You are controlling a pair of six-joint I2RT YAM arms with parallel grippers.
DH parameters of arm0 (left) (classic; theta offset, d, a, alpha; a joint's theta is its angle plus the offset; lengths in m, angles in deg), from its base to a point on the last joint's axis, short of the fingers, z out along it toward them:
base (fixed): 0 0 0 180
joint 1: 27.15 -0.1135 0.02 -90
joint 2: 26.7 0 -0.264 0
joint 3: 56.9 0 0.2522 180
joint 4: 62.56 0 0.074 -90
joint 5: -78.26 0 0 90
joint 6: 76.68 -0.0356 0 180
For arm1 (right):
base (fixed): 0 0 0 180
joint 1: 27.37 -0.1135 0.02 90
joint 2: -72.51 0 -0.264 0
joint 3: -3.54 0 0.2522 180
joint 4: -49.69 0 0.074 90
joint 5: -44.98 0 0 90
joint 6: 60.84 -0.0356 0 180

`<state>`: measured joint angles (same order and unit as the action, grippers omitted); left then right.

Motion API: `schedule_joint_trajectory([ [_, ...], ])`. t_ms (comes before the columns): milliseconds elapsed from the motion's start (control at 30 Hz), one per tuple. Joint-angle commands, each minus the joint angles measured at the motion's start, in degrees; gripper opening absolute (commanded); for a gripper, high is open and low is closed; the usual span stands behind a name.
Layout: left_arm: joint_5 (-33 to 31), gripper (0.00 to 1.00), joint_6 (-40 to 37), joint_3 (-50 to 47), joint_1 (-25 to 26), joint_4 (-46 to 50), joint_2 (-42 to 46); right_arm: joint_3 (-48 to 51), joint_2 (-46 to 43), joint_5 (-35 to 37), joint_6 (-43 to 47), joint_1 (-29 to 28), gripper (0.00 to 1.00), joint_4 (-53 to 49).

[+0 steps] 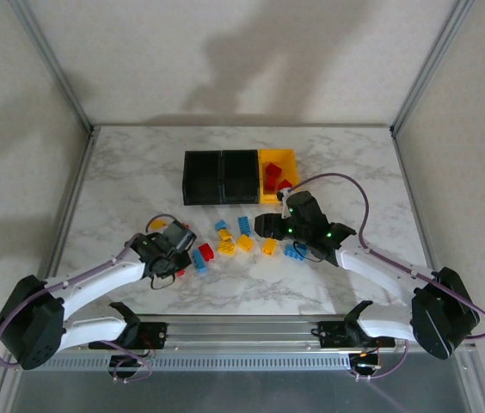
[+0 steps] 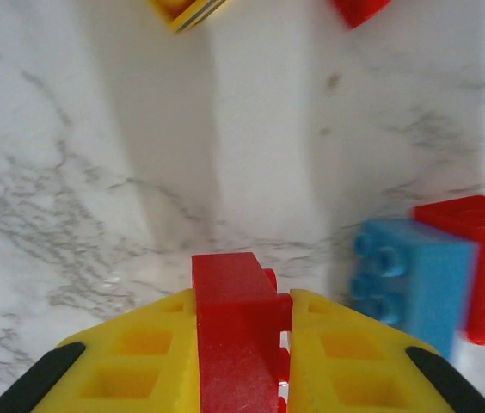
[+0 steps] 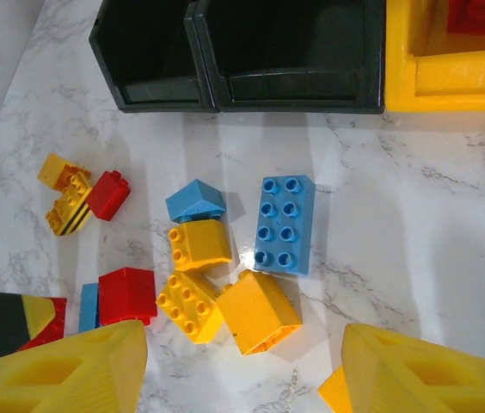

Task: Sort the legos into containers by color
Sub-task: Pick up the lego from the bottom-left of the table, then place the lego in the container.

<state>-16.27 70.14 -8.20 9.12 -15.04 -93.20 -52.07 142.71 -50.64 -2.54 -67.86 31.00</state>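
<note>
My left gripper point(image 2: 242, 323) is shut on a red lego point(image 2: 230, 310), held just above the marble near a blue brick point(image 2: 410, 280) and another red one point(image 2: 483, 258). In the top view the left gripper point(image 1: 182, 237) is left of the scattered pile. My right gripper point(image 3: 242, 348) hangs open over yellow bricks point(image 3: 258, 311), a long blue brick point(image 3: 284, 224) and a red brick point(image 3: 127, 294); it is also seen from above point(image 1: 270, 226). Two black bins point(image 1: 202, 176) point(image 1: 240, 175) stand in a row with a yellow bin point(image 1: 287, 157) that holds red bricks point(image 1: 273, 176).
Metal frame posts point(image 1: 58, 73) and grey walls close in the marble table point(image 1: 122, 172). A rail point(image 1: 242, 329) runs along the near edge. The right arm's cable point(image 1: 359, 194) loops above the table at the right.
</note>
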Motion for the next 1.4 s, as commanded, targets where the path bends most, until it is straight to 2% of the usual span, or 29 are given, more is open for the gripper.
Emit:
schedule_joint_trajectory([
  [0, -1.78, 0.21, -1.35, 5.18, -0.36, 1.54, -0.25, -0.44, -2.24, 0.76, 0.47, 0.41, 0.62, 0.36],
  [133, -1.18, 0.21, -2.35, 10.15, -0.32, -1.36, -2.9, 0.72, -5.36, 2.15, 0.2, 3.59, 0.62, -0.41],
  [333, 0.98, 0.2, -3.64, 17.93, 1.09, -8.14, -12.07, 2.37, -9.57, 3.12, -0.55, 7.15, 0.62, -2.24],
  [467, 1.3, 0.2, -5.49, 26.06, 2.69, -9.24, -19.85, 3.71, -12.02, 8.1, -3.05, 7.87, 0.62, -4.11],
  [867, 4.76, 0.19, -9.52, 47.32, 4.33, -12.11, -38.77, 5.81, -15.56, 9.64, -5.08, 8.71, 0.62, -4.91],
  [1200, 5.94, 0.18, -13.03, 70.97, 5.3, -7.78, -56.86, 5.65, -18.18, 10.79, -5.61, 9.01, 0.62, -7.81],
  [1367, 5.97, 0.19, -13.47, 79.23, 5.3, -5.45, -63.48, 5.55, -20.53, 12.1, -5.68, 9.18, 0.62, -9.71],
])
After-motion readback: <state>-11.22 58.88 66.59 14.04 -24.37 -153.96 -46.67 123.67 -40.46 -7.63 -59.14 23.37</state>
